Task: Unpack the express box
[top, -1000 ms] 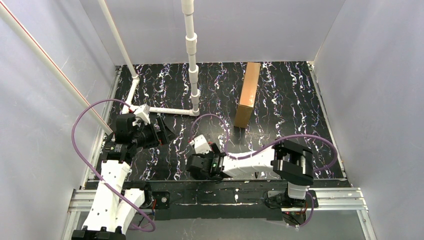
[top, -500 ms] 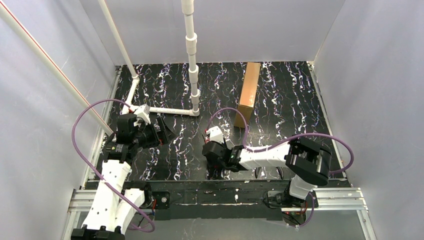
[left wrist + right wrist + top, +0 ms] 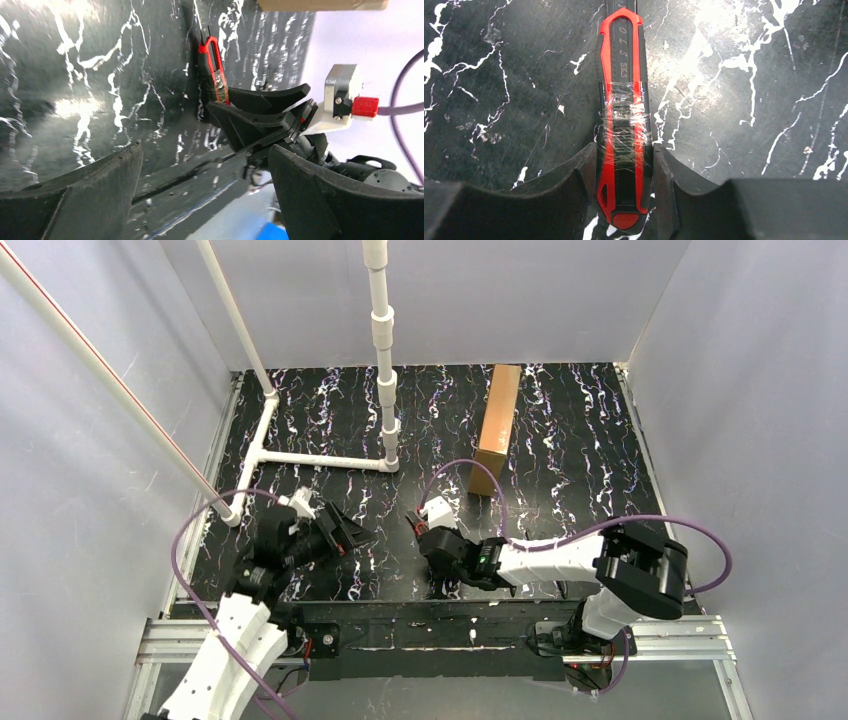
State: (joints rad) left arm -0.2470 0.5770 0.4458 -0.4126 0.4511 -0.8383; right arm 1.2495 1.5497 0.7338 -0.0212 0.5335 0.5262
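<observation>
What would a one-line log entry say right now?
right end effector: gripping red utility knife | left end effector: open, empty | express box: closed, untouched

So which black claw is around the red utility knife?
The right gripper: its fingers pinch the red utility knife; the left gripper hangs open, empty.

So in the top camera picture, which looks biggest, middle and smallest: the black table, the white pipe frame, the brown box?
1. Biggest: black table.
2. Middle: white pipe frame, thin, but it spreads wider than the box.
3. Smallest: brown express box.
</observation>
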